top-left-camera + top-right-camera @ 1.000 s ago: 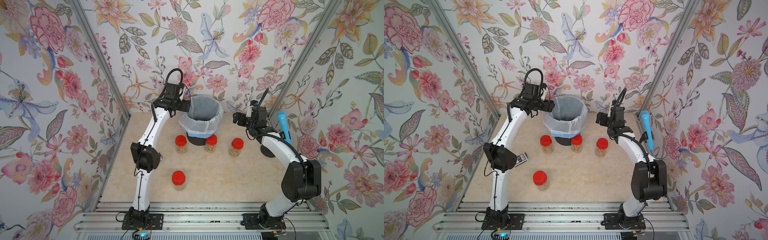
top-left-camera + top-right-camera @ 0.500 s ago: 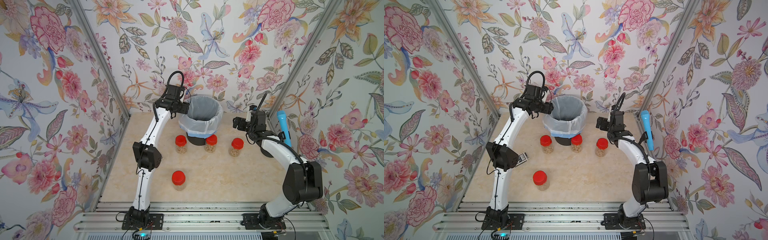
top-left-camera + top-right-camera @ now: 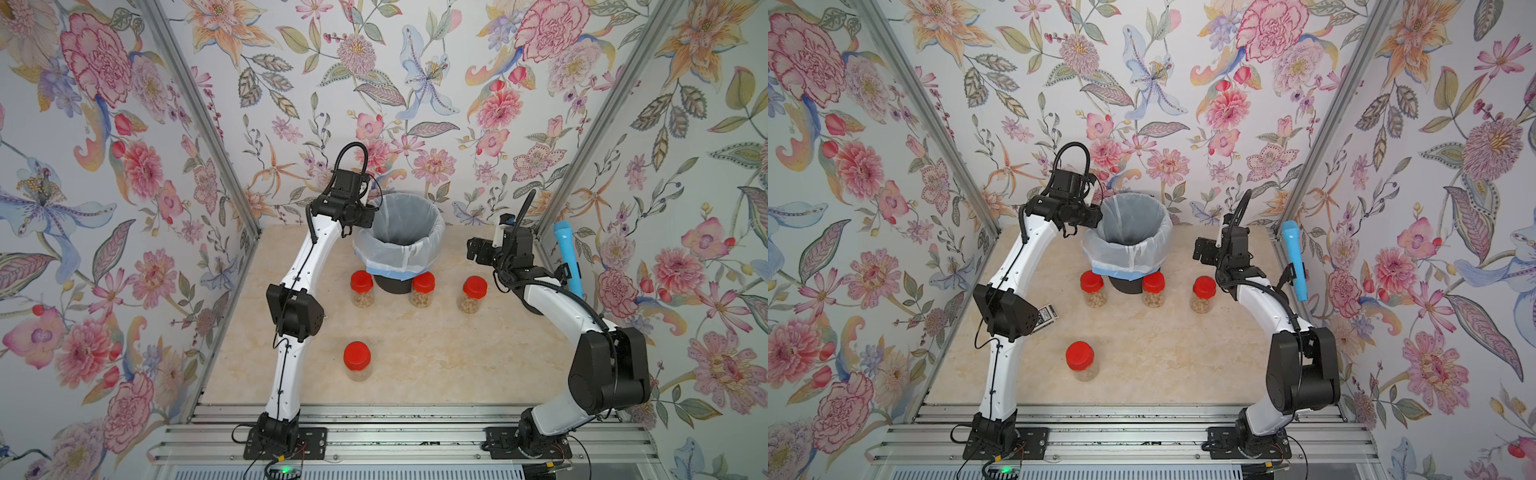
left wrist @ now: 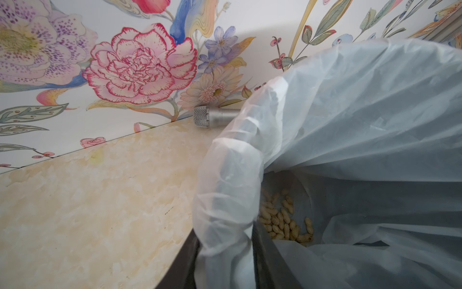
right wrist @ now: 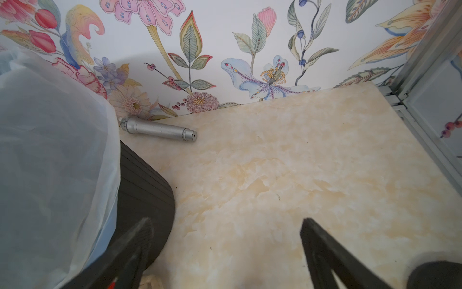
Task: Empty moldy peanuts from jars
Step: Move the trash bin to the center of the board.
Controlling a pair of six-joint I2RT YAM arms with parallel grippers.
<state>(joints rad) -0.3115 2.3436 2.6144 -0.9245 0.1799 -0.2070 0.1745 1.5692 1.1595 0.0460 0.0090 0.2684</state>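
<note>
On the table (image 3: 436, 353): 4 jars, all upright, all with red lids on.
- 3 stand in a row at the near side of the black bin (image 3: 392, 286): left jar (image 3: 361, 289), middle jar (image 3: 422, 289), right jar (image 3: 471, 294). The left and middle ones are just beside the bin base; the right one stands a bit apart.
- The 4th jar (image 3: 357, 366) stands alone, nearer the arm bases and left of centre.
- Moldy peanuts (image 3: 361, 300) show through the clear walls of the row jars. In the left wrist view a heap of peanuts (image 4: 282, 220) also lies at the bottom of the bin, inside the white bag (image 4: 350, 112).

There is 1 bin, at far centre, with the bag folded over its rim.

2 microphones:
- The silver mic (image 5: 157, 130) lies flat on the table against the far wall, behind the bin.
- The blue mic (image 3: 567, 257) is upright in a stand on the table, at the right.

1 small dark printed card (image 3: 1045, 313) sits by the left arm's elbow. Its print is too small to read. No readable labels on the jars, bin or mics.

Left gripper (image 3: 361, 218): pincer partly closed, raised at the bin's left rim, with its wrist camera looking into the bag.
Right gripper (image 5: 226, 221): fingers wide apart, over bare table to the right of the bin, far side of the right jar.
</note>
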